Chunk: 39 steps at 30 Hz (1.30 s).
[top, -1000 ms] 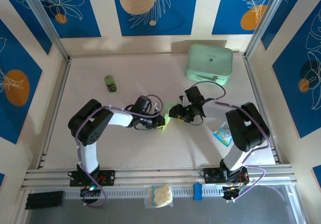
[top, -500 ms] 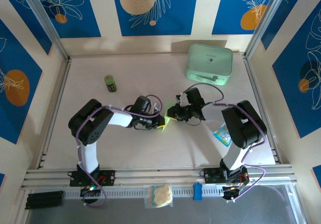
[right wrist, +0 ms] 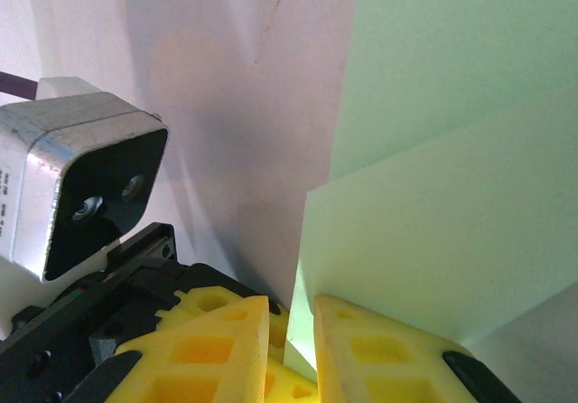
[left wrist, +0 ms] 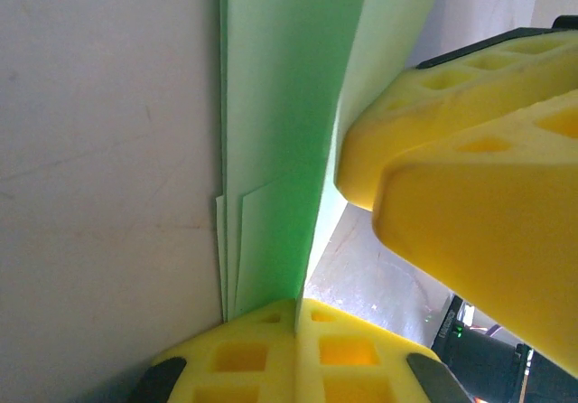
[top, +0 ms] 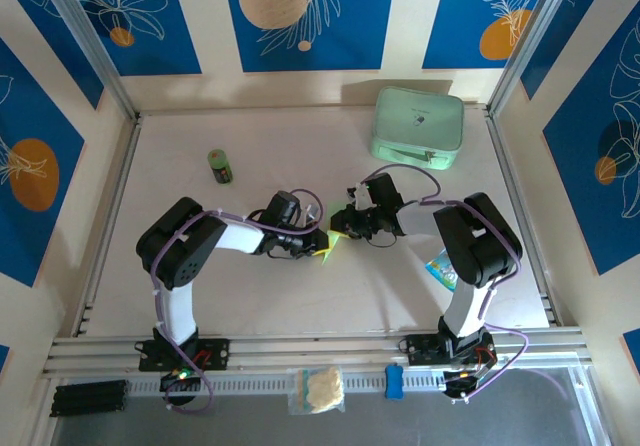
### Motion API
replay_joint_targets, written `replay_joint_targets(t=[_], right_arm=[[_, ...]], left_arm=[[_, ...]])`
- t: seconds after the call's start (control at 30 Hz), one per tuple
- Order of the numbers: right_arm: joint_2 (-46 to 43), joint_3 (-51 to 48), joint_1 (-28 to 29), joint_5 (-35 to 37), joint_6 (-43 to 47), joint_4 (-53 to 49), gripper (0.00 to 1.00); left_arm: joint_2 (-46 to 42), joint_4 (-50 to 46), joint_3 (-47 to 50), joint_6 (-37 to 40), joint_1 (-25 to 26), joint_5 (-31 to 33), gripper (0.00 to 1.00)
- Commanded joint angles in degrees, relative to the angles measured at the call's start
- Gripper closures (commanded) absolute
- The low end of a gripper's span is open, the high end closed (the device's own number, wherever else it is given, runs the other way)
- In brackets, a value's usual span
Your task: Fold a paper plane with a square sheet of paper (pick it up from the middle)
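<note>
The pale green paper (top: 336, 233) is folded into several layers and held upright off the table between my two grippers at mid-table. My left gripper (top: 320, 240) is shut on it: in the left wrist view the folded paper (left wrist: 287, 105) runs down into the seam where the yellow pads (left wrist: 262, 349) meet. My right gripper (top: 347, 228) comes in from the right. In the right wrist view its fingers (right wrist: 221, 344) stand a narrow gap apart, with the lower edge of the paper (right wrist: 433, 159) dipping into that gap.
A mint-green case (top: 418, 124) sits at the back right and a small green bottle (top: 220, 165) at the back left. A blue packet (top: 443, 266) lies by the right arm. A yellow bag (top: 320, 388) and a blue piece (top: 394, 381) rest on the front rail.
The right arm has swung its wrist leftward, bringing its fingers up to the paper. The left arm and the paper have barely moved.
</note>
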State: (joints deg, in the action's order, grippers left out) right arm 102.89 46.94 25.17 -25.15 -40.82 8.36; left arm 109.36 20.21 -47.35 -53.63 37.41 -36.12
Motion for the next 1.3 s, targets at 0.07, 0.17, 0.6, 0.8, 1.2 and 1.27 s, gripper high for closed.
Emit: replay_joint_targets(t=[0.07, 0.17, 0.6, 0.8, 1.2, 1.27], right_arm=[[2.13, 2.32, 0.45, -1.84, 1.44, -1.28, 0.79], [2.65, 2.85, 0.41, -1.75, 1.62, -1.92, 0.79], [5.18, 5.00, 0.61, -0.13, 1.56, -5.43, 0.79], [6.11, 5.40, 0.73, 0.48, 1.19, -6.28, 0.79], [7.05, 6.41, 0.68, 2.29, 1.35, -8.80, 0.79], [7.27, 6.58, 0.76, 2.26, 1.44, -9.05, 0.79]], left_arm=[[2.86, -6.33, 2.38, 0.20, -1.17, 2.14, 0.95], [2.79, -6.24, 2.44, 0.18, -1.13, 2.12, 0.95], [2.40, -5.82, 2.95, -0.07, -1.35, 2.06, 0.92], [1.92, -5.71, 3.07, -0.33, -1.33, 1.98, 0.90], [-1.56, -5.52, 4.01, -1.85, -1.31, 0.67, 0.83], [-2.49, -5.40, 4.51, -2.33, -1.32, 0.27, 0.82]])
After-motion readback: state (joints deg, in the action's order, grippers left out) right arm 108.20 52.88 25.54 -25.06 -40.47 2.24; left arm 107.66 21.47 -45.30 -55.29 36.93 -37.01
